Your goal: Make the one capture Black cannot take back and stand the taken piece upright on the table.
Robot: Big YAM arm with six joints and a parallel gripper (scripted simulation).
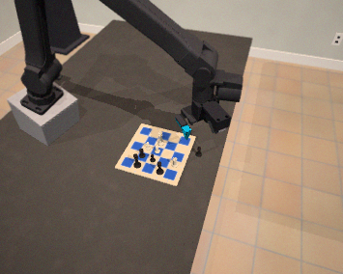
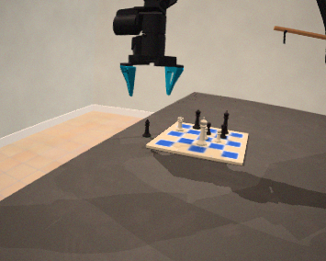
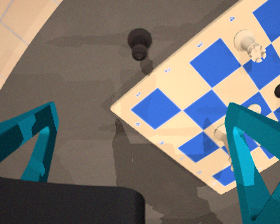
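A small blue-and-cream chessboard lies on the dark table and carries several white and black pieces; it also shows in the exterior view. A black bishop stands upright on the table just off the board's right edge, seen too in the exterior view and the wrist view. My gripper hangs well above the table near that corner, its cyan fingers wide open and empty. In the wrist view the gripper has the bishop far below, apart from the fingers.
The table's right edge runs close beside the black bishop, with tiled floor beyond. The arm's grey base block stands at the far left. A white rook stands near the board's edge.
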